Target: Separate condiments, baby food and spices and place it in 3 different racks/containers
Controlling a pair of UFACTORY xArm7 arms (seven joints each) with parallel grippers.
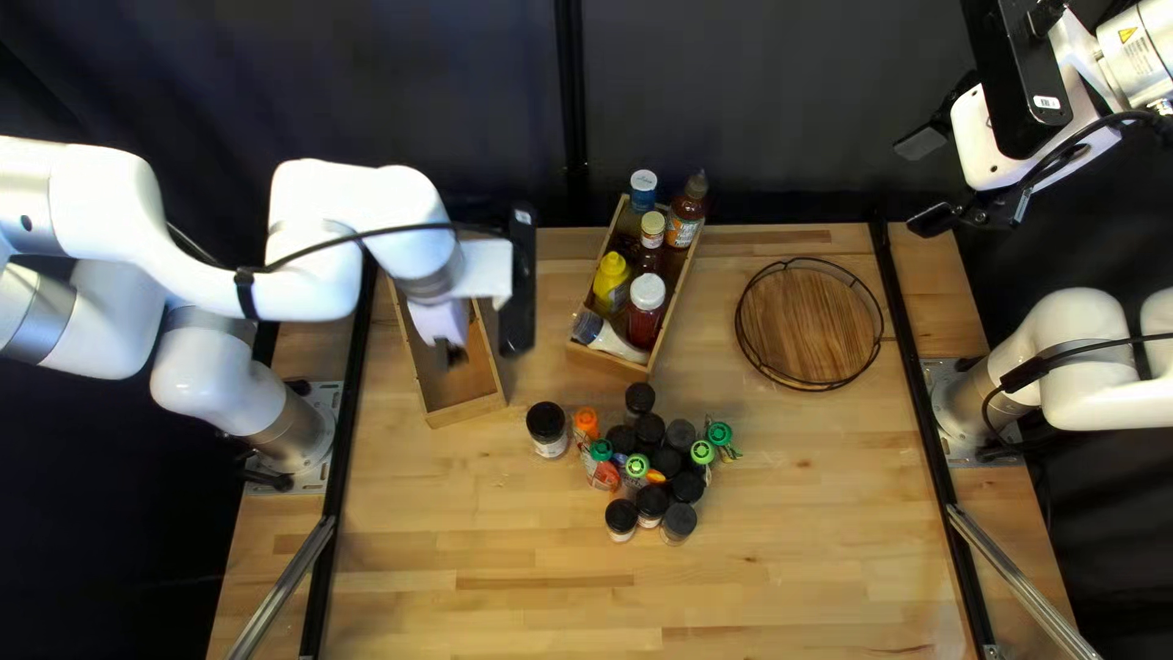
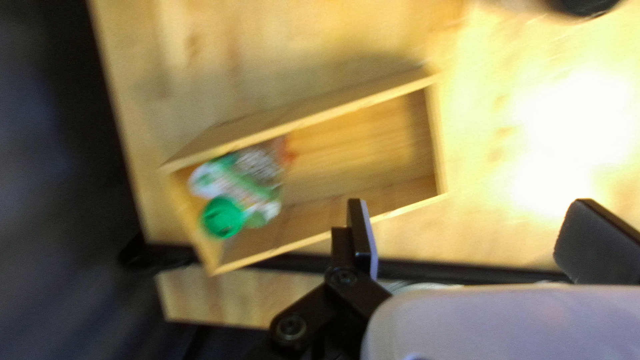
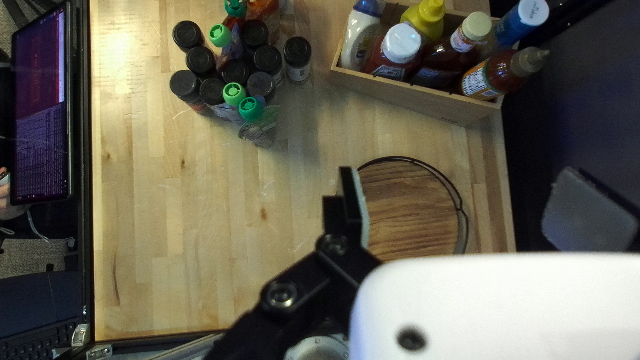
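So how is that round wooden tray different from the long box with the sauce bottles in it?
The tray is round, while the box is a narrow rectangle. The tray is edged with thin dark wire; the box has solid wooden walls. The tray's wood is a deeper brown, the box's paler. Both stand on the table.
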